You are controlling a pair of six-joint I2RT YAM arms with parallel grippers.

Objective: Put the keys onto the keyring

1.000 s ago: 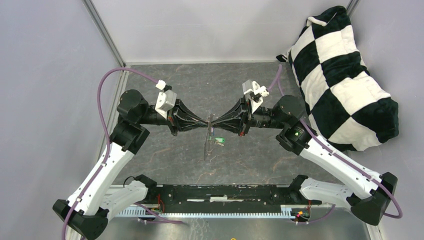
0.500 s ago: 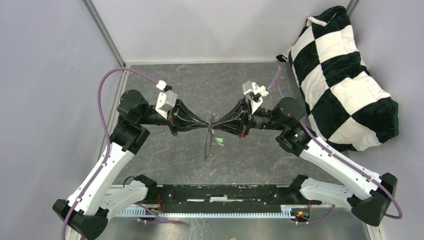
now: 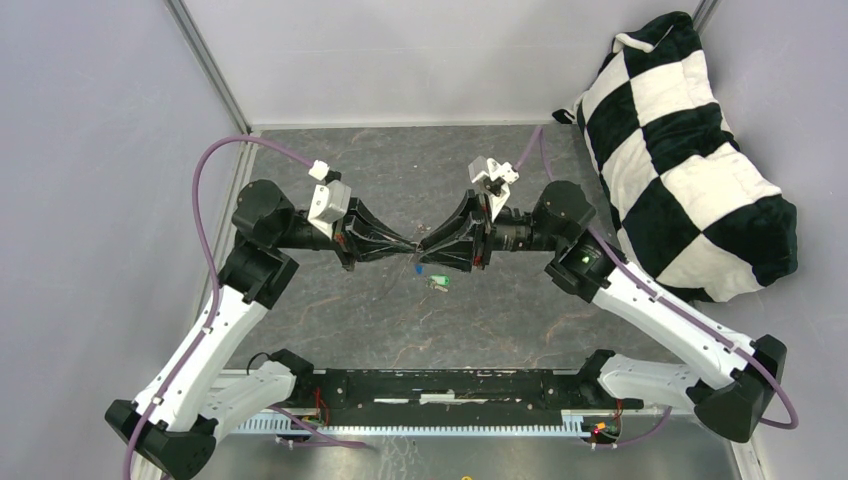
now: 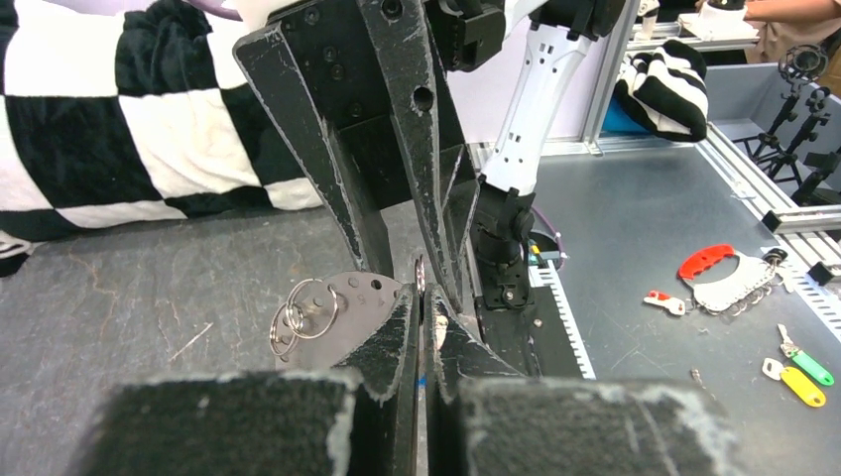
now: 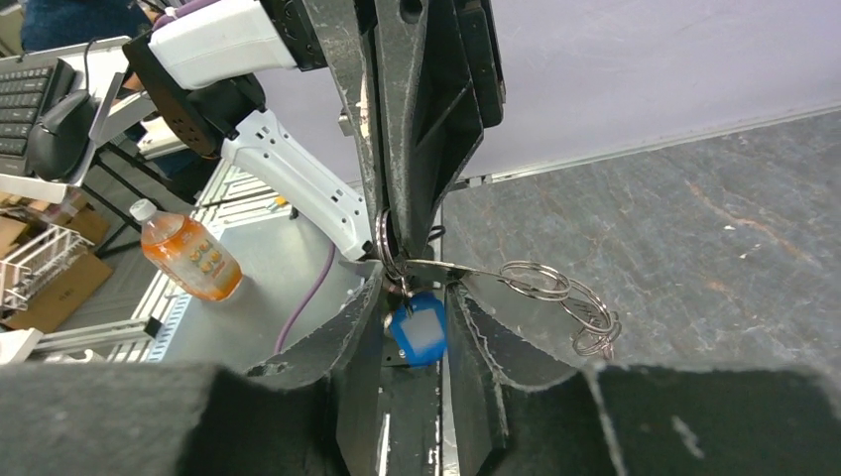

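A pale grey wall (image 3: 100, 150) flanks the dark, marbled bench (image 3: 380, 320). Above its middle the left end effector (image 3: 408, 246) is pressed together, pinching the thin metal keyring (image 4: 420, 281) on edge, with small split rings (image 5: 555, 283) hanging beside it. The blue-headed key (image 5: 417, 335) hangs at the keyring, between the spread fingers of the right end effector (image 3: 424, 250). The green-headed key (image 3: 437, 282) lies on the bench just below. A black-and-white checked cushion (image 3: 690, 150) fills the right corner. Off the bench, an orange bottle's (image 5: 188, 253) label is too blurred to read.

Blue-headed key (image 5: 417, 335); green-headed key (image 3: 438, 283); black-white checked cushion (image 3: 690, 150).
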